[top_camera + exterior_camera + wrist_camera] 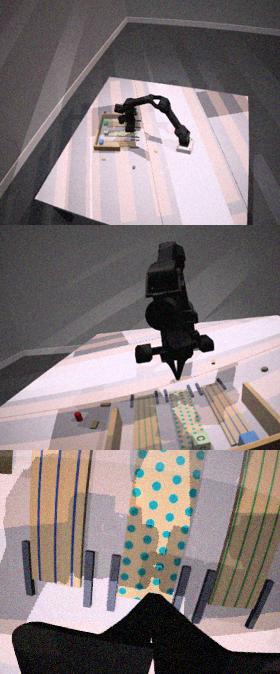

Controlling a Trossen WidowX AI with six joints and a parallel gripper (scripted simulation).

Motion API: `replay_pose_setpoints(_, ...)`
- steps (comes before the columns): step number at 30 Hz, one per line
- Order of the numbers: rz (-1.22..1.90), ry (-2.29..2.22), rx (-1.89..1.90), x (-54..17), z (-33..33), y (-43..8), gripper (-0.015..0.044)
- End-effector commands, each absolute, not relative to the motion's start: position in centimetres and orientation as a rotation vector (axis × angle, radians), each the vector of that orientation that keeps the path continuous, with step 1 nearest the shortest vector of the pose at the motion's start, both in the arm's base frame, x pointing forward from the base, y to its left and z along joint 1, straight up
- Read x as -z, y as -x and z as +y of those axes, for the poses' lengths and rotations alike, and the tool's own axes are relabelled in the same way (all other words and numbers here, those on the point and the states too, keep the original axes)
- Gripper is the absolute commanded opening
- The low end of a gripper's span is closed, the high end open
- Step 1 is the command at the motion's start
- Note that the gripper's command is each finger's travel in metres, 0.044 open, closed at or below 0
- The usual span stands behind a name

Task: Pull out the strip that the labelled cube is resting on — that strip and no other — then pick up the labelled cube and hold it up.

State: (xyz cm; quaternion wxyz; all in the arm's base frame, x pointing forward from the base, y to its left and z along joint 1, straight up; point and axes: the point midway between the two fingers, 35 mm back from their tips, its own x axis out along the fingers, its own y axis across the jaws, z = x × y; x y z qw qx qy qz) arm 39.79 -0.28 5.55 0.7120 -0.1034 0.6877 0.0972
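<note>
The pale green cube (106, 132) (201, 441) with a letter C rests on the far end of the strip with teal dots (187, 419) (160, 495), the middle one of three. My gripper (130, 130) (178, 378) (153, 600) is shut with its tips together and nothing seen between them. It points down at the near end of the dotted strip, by the open side of the tray. The tips hide part of that end in the wrist view; whether they touch it I cannot tell. The cube is out of the wrist view.
The blue-lined strip (225, 412) (57, 515) bears a blue cube (101, 142) (249, 437). The green-lined strip (147, 419) (252, 545) runs opposite, by the green cube (105, 122). Dark upright guides flank each strip. Wooden walls (107, 148) (260, 405) enclose three sides. A red cylinder (78, 416) lies outside.
</note>
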Motion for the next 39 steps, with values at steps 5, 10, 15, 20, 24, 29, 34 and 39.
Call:
replay_pose_setpoints(5,1.527,0.231,-0.222,-4.1,-0.2,-39.8,0.0)
replay_pose_setpoints(10,1.527,0.231,-0.222,-3.3,-0.2,-39.7,0.0)
replay_pose_setpoints(15,1.528,0.231,-0.222,-2.4,-0.2,-39.7,0.0)
replay_pose_setpoints(20,1.528,0.231,-0.222,-1.6,-0.2,-39.6,0.0)
replay_pose_setpoints(24,1.528,0.231,-0.222,-1.0,-0.3,-39.5,0.0)
replay_pose_setpoints(29,1.528,0.231,-0.222,-0.3,-0.3,-39.4,0.0)
replay_pose_setpoints(34,1.528,0.231,-0.222,-0.2,-0.3,-39.4,0.0)
replay_pose_setpoints(39,1.528,0.231,-0.222,-0.2,-0.3,-39.4,0.0)
